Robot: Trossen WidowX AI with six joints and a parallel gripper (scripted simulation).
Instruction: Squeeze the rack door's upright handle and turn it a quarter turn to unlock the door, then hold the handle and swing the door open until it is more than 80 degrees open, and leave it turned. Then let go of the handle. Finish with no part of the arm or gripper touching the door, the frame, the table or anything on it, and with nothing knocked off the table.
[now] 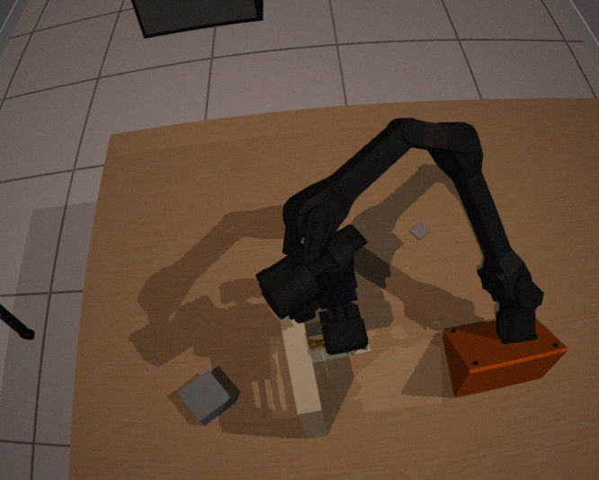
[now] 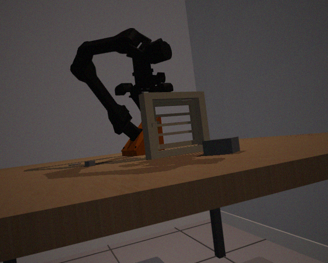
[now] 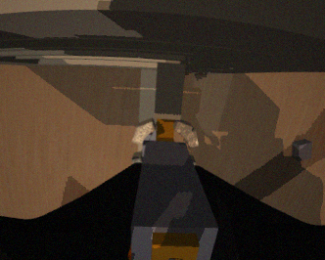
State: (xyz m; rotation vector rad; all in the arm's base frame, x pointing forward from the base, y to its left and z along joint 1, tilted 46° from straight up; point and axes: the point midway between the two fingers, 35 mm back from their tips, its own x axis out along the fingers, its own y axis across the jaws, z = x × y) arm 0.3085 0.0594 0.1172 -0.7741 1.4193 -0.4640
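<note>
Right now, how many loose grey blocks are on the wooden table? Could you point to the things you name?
2 seen from above: large grey block (image 1: 204, 395) (image 2: 220, 147) left of the beige frame (image 1: 301, 365) (image 2: 148, 128) (image 3: 49, 5), small grey block (image 1: 419, 230) (image 2: 89, 163) (image 3: 301, 150) within the arm's (image 1: 486, 209) (image 2: 101, 94) bend; others may be hidden.

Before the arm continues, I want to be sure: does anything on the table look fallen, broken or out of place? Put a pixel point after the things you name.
Nothing stands out: the frame (image 1: 302, 369) (image 2: 147, 128) stands upright, and the grey block (image 1: 204, 395) (image 2: 218, 146) lies flat beside it.
</note>
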